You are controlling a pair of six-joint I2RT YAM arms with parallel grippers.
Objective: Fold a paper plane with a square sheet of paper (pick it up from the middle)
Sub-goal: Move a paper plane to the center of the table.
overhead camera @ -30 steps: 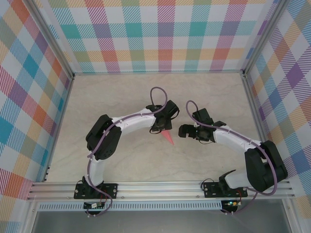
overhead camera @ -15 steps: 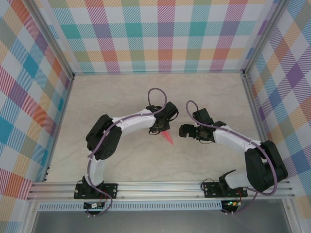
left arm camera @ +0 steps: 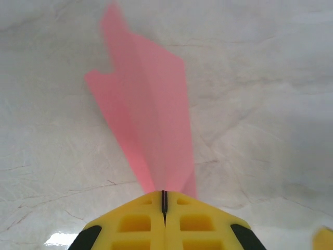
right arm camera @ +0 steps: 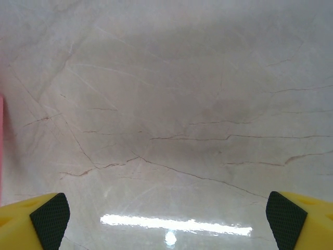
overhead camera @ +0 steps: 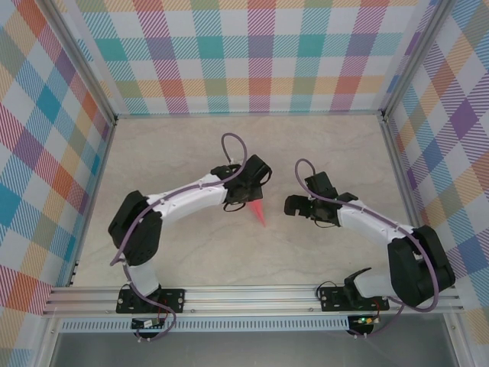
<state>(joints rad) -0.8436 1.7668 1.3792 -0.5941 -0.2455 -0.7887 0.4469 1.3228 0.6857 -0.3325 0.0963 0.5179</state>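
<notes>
- On the table (overhead camera: 191,153), top view: the left arm reaches out to mid-table, and the left gripper (overhead camera: 244,199) sits at the wide end of the paper plane (overhead camera: 257,212).
- The plane is a small pink-red dart. It sticks out from under that gripper, with its tip aimed toward the near edge and slightly right.
- The left fingers are hidden under the wrist from this angle.
- The right gripper (overhead camera: 290,205) is just right of the plane, facing it w/ a small gap and no contact. Its jaw spread can't be read from up here.
- A purple cable (overhead camera: 229,141) loops above the left wrist. Plaid walls (overhead camera: 260,53) stand on three sides and an alu rail (overhead camera: 252,294) runs along the near edge.
- Left wrist view: the yellow fingers (left arm camera: 138,224) are clenched tight w/ only a thin dark seam between them, and the left gripper (left arm camera: 164,200) pinches the near end of the paper plane (left arm camera: 151,114).
- The paper runs away from the fingers up-frame, w/ a long crease down its length and a stepped notch at the far left.
- Marble-look table (left arm camera: 270,104) lies behind it. Can't tell if the plane rests on the surface or is lifted.
- Right wrist view: the right gripper (right arm camera: 166,221) is spread wide. One black-padded yellow fingertip (right arm camera: 44,219) sits at each bottom corner, w/ nothing between them.
- A thin pink strip of the paper plane (right arm camera: 1,146) shows at the left edge. Bare table (right arm camera: 182,104) lies ahead, w/ glare near the bottom.
</notes>
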